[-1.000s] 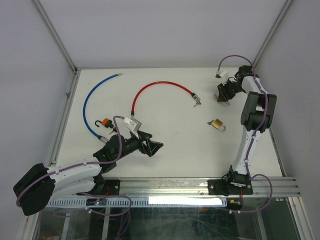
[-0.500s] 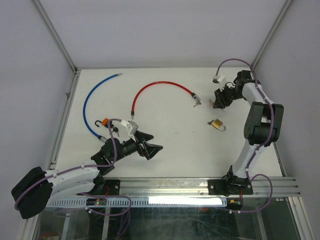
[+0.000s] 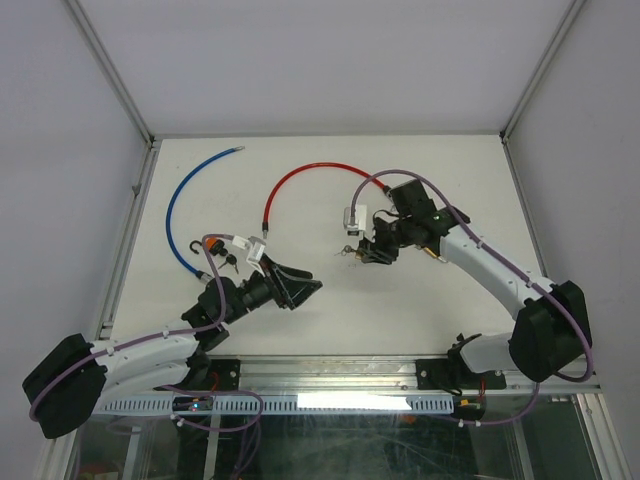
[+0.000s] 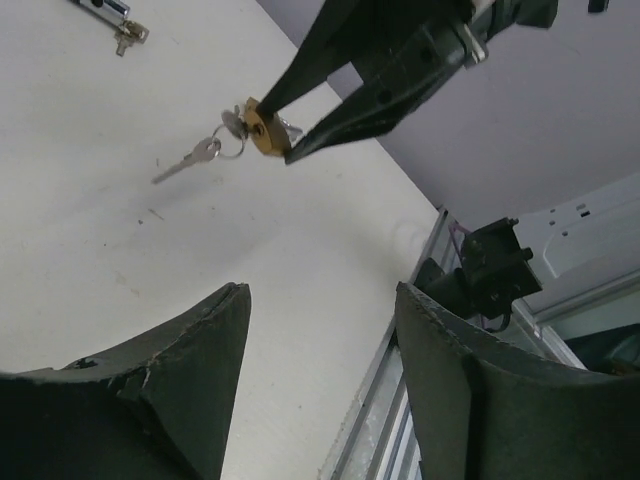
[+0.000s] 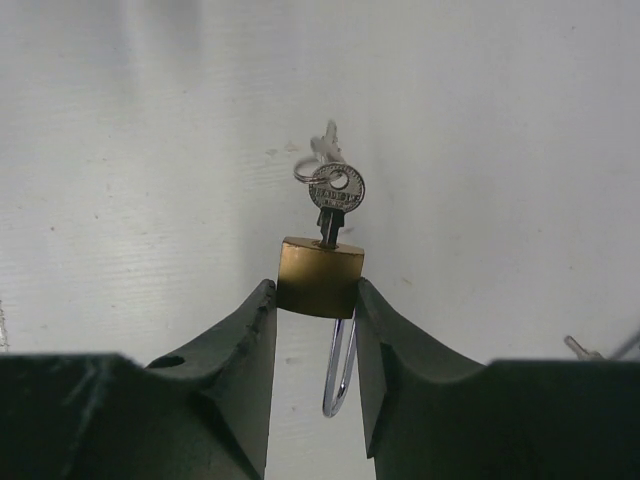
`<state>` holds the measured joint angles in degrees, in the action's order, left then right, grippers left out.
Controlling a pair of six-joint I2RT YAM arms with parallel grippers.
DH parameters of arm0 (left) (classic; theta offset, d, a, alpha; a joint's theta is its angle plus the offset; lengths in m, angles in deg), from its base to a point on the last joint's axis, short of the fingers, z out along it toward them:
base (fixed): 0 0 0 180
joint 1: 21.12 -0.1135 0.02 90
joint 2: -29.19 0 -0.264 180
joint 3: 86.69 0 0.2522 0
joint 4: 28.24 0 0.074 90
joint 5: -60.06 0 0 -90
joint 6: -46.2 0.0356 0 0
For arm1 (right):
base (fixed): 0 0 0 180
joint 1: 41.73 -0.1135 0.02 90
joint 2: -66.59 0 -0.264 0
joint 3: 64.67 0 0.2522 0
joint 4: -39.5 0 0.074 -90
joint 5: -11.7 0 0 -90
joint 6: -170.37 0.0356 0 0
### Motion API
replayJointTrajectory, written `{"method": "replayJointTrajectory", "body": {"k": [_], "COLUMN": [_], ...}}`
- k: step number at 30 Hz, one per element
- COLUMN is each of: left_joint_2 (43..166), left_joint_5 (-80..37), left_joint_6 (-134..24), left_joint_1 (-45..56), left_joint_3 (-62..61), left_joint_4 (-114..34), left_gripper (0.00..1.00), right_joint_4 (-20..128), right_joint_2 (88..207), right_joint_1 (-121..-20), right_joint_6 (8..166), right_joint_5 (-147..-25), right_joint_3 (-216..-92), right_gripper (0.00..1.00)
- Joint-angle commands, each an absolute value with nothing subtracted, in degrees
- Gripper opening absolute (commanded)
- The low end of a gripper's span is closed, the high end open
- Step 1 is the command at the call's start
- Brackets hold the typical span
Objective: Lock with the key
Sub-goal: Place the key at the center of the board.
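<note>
My right gripper (image 5: 316, 285) is shut on a small brass padlock (image 5: 318, 275), pinching its body from both sides. A silver key (image 5: 336, 190) sits in the keyhole, a ring hanging from its head. The padlock's silver shackle (image 5: 340, 370) points back between the fingers. In the top view the right gripper (image 3: 372, 252) hovers over the table's middle. My left gripper (image 3: 305, 290) faces it from the left, open and empty. The left wrist view shows the padlock (image 4: 262, 133) and a dangling spare key (image 4: 190, 160) well beyond the left gripper (image 4: 322, 292).
A red cable (image 3: 320, 170) arcs across the back middle and a blue cable (image 3: 178, 205) curves at the back left. A small orange lock with a black shackle (image 3: 212, 243) lies near the blue cable's lower end. A metal rail (image 3: 400, 370) runs along the near edge.
The right arm swung from the back right corner to the table's middle, carrying the padlock. The left gripper's jaws narrowed somewhat and it turned slightly toward the padlock.
</note>
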<state>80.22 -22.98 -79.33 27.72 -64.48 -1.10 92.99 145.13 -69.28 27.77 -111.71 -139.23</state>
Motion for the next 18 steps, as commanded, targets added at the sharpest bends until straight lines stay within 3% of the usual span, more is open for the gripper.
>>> {"method": "replayJointTrajectory", "body": {"k": [1, 6, 13, 18], "left_joint_2": [80.5, 84.9, 90.0, 88.6], "left_joint_5": [-26.3, -28.2, -16.5, -14.2], "left_joint_6": [-91.5, -97.8, -70.9, -56.0], "left_joint_1": [27.1, 27.1, 27.1, 27.1], "left_joint_3": [-65.5, -66.3, -65.3, -71.3], "left_joint_4": [7.9, 12.7, 19.8, 31.0], "left_gripper": [0.56, 0.55, 0.74, 0.87], "right_joint_4": [84.9, 80.1, 83.3, 87.8], "right_joint_2": [141.8, 139.4, 140.7, 142.5], "right_joint_1": [-72.0, -72.0, -72.1, -72.1], "right_joint_6": [33.2, 33.9, 32.3, 31.1], "right_joint_5": [-111.5, -112.8, -119.7, -125.5], "right_joint_3": [-136.0, -130.2, -129.7, -131.3], "right_gripper": [0.00, 0.00, 0.00, 0.00]}}
